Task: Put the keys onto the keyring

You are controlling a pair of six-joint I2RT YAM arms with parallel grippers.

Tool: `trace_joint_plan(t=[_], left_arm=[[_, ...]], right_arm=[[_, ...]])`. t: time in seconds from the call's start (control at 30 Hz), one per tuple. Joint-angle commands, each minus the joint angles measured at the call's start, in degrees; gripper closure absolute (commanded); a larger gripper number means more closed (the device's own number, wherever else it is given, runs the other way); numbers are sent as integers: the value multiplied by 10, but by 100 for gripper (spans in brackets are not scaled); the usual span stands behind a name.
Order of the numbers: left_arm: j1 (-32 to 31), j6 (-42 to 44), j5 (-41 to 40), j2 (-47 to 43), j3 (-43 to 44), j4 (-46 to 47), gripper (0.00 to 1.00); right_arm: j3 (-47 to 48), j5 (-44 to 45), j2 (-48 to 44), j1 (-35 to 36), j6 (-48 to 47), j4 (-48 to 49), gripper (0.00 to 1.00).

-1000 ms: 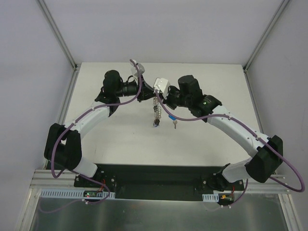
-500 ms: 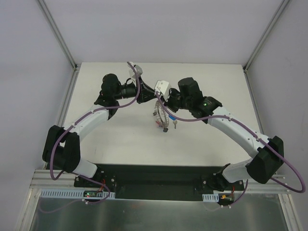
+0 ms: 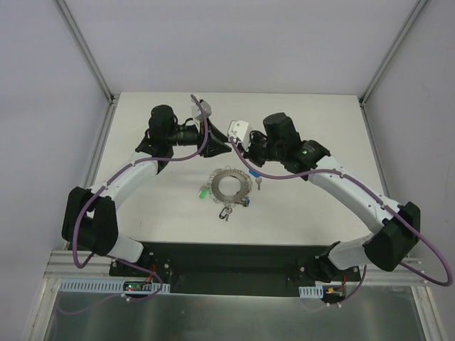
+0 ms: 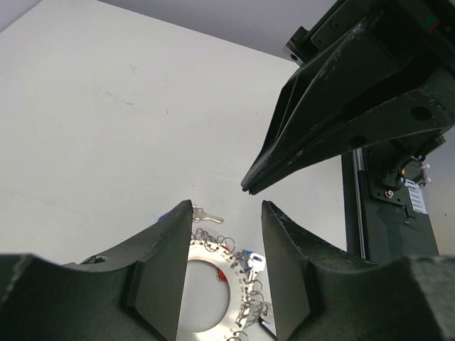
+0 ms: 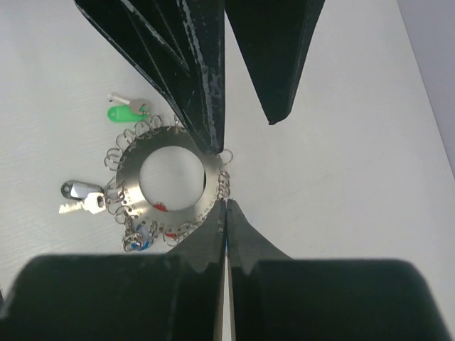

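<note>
From above, the keyring (image 3: 218,183) lies flat on the table (image 3: 320,128) with its hole facing up. One green-tagged key (image 3: 204,193) sticks out at its near-left rim, long axis pointing away from the ring. One blue-tagged key (image 3: 244,202) lies at the near-right rim and one black-tagged key (image 3: 226,212) at the near rim. One blue-tagged silver key (image 3: 259,184) lies just right of the ring.

In the left wrist view, the left gripper (image 4: 226,209) hangs above the keyring with its jaws spread and nothing between them. Part of the ring shows in the gap. Above the ring, the right gripper (image 4: 245,189) has its fingers pressed together into a point.

In the right wrist view, the right gripper's jaws meet over the ring's rim and pinch nothing. The green tag lies beside the ring's small loops, its silver blade alongside it. One red tag (image 5: 160,207) shows at the edge of the hole.
</note>
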Motion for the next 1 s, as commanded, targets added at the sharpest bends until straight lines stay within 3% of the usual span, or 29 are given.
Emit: trace_joint_plan(t=[0.0, 0.13, 0.3, 0.4, 0.53, 0.77, 0.97], left_arm=[[3, 72, 14, -6, 11, -62, 56], [8, 72, -83, -43, -40, -86, 52], [22, 32, -291, -126, -126, -126, 42], [24, 12, -362, -173, -164, -168, 41], [26, -23, -435, -244, -228, -185, 33], [28, -105, -406, -229, -280, -185, 28], [27, -111, -396, -170, -274, -198, 37]], right_arm=[[28, -7, -2, -2, 0, -28, 99], [21, -12, 17, -15, 68, -36, 97], [3, -76, 54, -15, 191, -30, 67], [-15, -93, 75, -8, 263, 18, 54], [13, -45, 124, 44, 277, 8, 48], [14, 37, 186, 57, 371, 26, 43], [-15, 125, 180, 57, 434, 25, 41]])
